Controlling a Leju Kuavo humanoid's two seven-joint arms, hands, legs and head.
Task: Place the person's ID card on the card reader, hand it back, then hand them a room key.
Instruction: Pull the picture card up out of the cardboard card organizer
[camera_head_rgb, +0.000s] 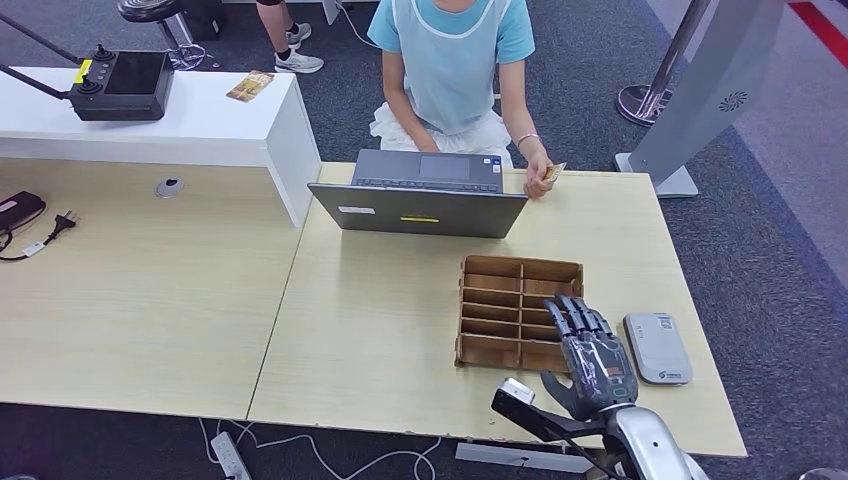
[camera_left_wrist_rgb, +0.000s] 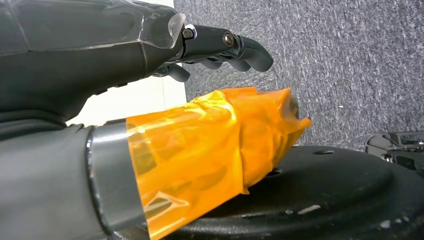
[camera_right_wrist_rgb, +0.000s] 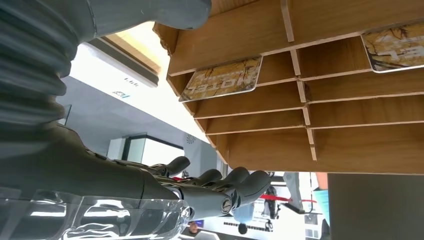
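**Right hand empty over the card rack, ID card with the person**

The right hand (camera_head_rgb: 592, 360) hovers near the tabletop's front edge, fingers spread and holding nothing, its fingertips over the front right part of the brown wooden compartment rack (camera_head_rgb: 500, 300). In the right wrist view, printed hotel key cards (camera_right_wrist_rgb: 221, 78) lie in the rack's slots. Just to the right of the hand, the flat grey card reader (camera_head_rgb: 657, 347) rests on the light wood tabletop (camera_head_rgb: 380, 330). The left hand (camera_left_wrist_rgb: 150, 45) hangs over grey carpet, fingers loosely extended and empty. At the far edge, beside the open grey laptop (camera_head_rgb: 425, 195), the person's hand (camera_head_rgb: 538, 178) holds the small ID card (camera_head_rgb: 555, 172).
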